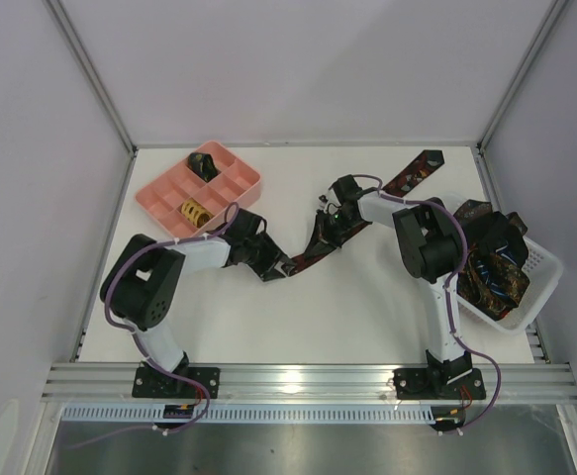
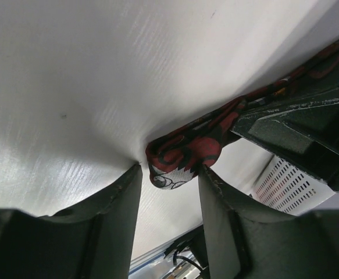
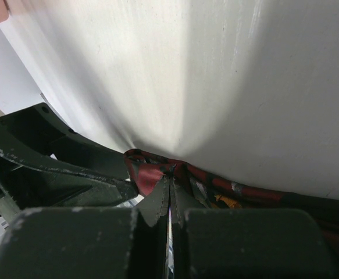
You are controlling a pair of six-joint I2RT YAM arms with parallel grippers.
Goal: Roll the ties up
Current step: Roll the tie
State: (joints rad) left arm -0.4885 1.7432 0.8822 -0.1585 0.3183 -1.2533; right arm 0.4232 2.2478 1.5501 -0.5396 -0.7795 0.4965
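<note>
A dark tie (image 1: 408,178) with red patterning lies diagonally across the table, from the back right toward the middle. My left gripper (image 1: 276,265) is at its near end. In the left wrist view that folded end (image 2: 186,148) sits right at the tips of the left gripper (image 2: 169,171), whose jaws stand apart with white table showing between them. My right gripper (image 1: 326,226) is farther up the same tie. Seen from the right wrist, the right gripper (image 3: 172,174) is shut, with red fabric (image 3: 149,174) pinched at its tips.
A pink compartment tray (image 1: 159,193) at the back left holds a dark rolled tie (image 1: 206,161) and a yellow rolled one (image 1: 194,211). At the right edge a white mesh basket (image 1: 542,265) holds several loose ties (image 1: 491,257). Walls enclose the table.
</note>
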